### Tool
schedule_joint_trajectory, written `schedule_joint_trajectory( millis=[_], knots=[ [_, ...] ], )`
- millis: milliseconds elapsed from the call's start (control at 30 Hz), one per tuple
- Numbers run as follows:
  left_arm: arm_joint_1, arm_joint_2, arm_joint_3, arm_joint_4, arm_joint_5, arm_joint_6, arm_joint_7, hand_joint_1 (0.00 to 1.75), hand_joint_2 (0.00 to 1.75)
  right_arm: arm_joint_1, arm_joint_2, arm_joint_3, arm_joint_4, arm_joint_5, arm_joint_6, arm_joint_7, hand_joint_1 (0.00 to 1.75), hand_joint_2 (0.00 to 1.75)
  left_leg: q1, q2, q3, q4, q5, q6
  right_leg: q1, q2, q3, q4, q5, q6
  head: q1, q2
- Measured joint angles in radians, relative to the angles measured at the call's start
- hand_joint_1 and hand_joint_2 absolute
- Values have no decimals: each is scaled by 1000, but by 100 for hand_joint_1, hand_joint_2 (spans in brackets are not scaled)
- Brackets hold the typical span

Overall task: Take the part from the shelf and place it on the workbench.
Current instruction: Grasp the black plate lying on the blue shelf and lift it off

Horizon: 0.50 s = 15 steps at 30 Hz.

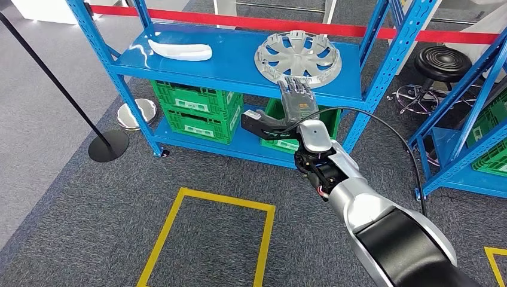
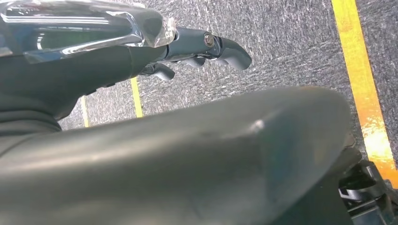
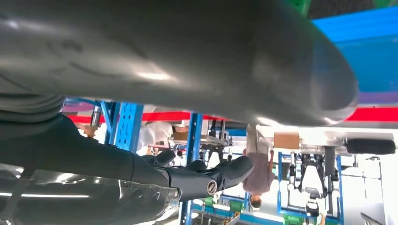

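Observation:
A silver spoked wheel cover [image 1: 298,57] lies flat on the top board of the blue shelf [image 1: 197,75], towards its right end. A white curved part [image 1: 179,49] lies on the same board to the left. My right hand [image 1: 297,101] reaches up at the shelf's front edge, just below the wheel cover, fingers stretched and apart, holding nothing. In the right wrist view its dark fingers [image 3: 206,176] point out with nothing between them and the thumb. My left hand [image 2: 197,140] hangs over the grey carpet, its fingers [image 2: 220,49] loosely extended and empty.
Green crates [image 1: 197,110] fill the shelf's lower level. A second blue shelf [image 1: 472,149] and a black stool [image 1: 442,63] stand to the right. A black post base [image 1: 107,145] and a red barrier belt [image 1: 269,24] are nearby. A yellow floor square [image 1: 206,239] lies before the shelf.

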Motion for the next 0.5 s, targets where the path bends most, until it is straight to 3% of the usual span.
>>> schedule_joint_trajectory(
  millis=[33,133,200,333,400,467,500],
  knots=[
    [1,0,0,0,0,0,-2,0,0,3,-1,0,1,0,-3,-5,0,0,3,-1,1,4,-4,-5,-2,0,-1,-10,18,3,0,0],
    [1,0,1,0,1,0,-6,0,0,6,-2,-2,1,1,-13,-20,0,0,12,-3,1,32,-29,-28,-8,-2,79,-189,107,11,1,0],
    [-1,1,1,0,1,-1,-9,0,0,8,0,-4,1,1,-20,-29,0,0,13,-4,-5,48,-44,-42,-5,2,106,-240,115,0,2,0],
    [0,1,4,0,1,-6,-10,0,0,9,6,-10,1,5,-38,-48,0,0,16,-3,-16,69,-62,-50,-3,6,108,-232,104,-33,-3,0],
    [-1,2,6,0,0,-6,-10,0,0,8,11,-14,1,9,-45,-54,0,0,16,0,-68,168,-106,-52,-4,5,113,-232,100,-42,-8,0],
    [-1,2,8,0,-1,-6,-10,0,0,10,15,-17,1,12,-48,-60,0,0,16,1,-155,315,-155,-52,-1,5,116,-232,95,-48,-11,0],
    [0,2,9,0,-1,-6,-10,0,0,12,17,-19,1,14,-49,-62,0,0,15,1,-189,361,-159,-50,1,5,118,-232,92,-49,-11,0]
  ],
)
